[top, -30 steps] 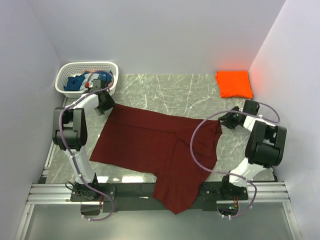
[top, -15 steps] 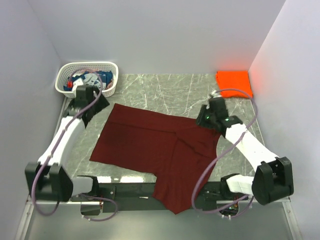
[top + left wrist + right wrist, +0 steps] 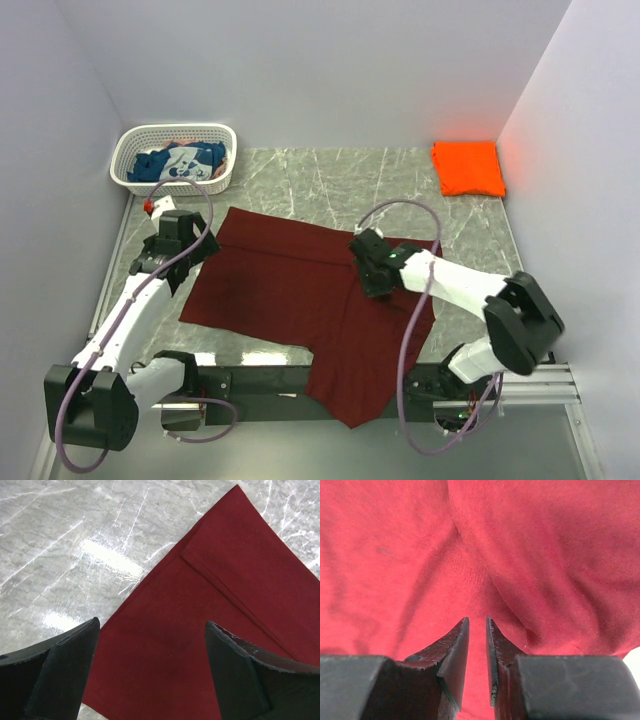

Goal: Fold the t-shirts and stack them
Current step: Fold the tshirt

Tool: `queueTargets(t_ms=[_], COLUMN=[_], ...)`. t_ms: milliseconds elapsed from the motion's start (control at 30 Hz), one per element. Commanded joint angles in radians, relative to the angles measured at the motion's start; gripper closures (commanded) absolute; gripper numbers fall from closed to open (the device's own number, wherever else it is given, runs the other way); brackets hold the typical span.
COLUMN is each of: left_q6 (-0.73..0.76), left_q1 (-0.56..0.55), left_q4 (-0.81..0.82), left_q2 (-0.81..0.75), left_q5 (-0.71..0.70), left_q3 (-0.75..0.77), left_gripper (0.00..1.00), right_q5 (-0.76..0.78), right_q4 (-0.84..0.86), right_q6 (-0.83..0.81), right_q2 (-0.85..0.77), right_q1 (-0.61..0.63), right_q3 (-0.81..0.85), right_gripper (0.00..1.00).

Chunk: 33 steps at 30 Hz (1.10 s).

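Note:
The dark maroon t-shirt (image 3: 290, 290) lies spread on the marble table, partly folded, with one end hanging over the near edge. My left gripper (image 3: 200, 250) hovers over its far left corner, open wide, with nothing between the fingers. In the left wrist view that gripper (image 3: 152, 625) frames the maroon cloth (image 3: 225, 580) and its edge. My right gripper (image 3: 370, 272) is low over the middle of the shirt. In the right wrist view its jaws (image 3: 477, 620) stand a narrow gap apart above wrinkled cloth (image 3: 395, 540). The orange t-shirt (image 3: 468, 167) lies folded at the back right. The blue t-shirt (image 3: 175, 162) is in the basket.
A white lattice basket (image 3: 175, 130) stands at the back left corner. Grey walls close in the table on the left, back and right. Bare marble (image 3: 330, 180) shows between the basket and the orange shirt. A metal rail (image 3: 270, 380) runs along the near edge.
My left arm has drawn back from the basket to the shirt's far left corner, jaws wider. My right arm has swung left to the shirt's middle, jaws narrowing.

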Motion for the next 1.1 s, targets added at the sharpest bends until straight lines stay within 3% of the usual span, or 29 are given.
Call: queueTargets(t_ms=[0,233,600,1067], left_q6=[0.026,0.029,0.032,0.035], left_q1=[-0.004,-0.004,-0.004,-0.002], left_q4=[0.06,0.06,0.055,0.054], left_q2=[0.015,-0.002,0.018,0.041], left_q5=[-0.02,-0.035,-0.043,-0.046], left_q3=[0.025,0.019,0.025,0.031], left_gripper=[0.09,0.09,0.09,0.09], right_q5=[0.141,0.224,0.317,0.328], right_q4=[-0.05,-0.091,-0.125,-0.088], right_q6=[-0.026,-0.032,-0.091,-0.196], right_q2=[0.068,0.207,0.29,0.292], right_q1=[0.055,0.087,0.075,-0.085], right_q3=[0.076,0.15,0.203,0.243], right_gripper=[0.73,0.73,0.73,0.71])
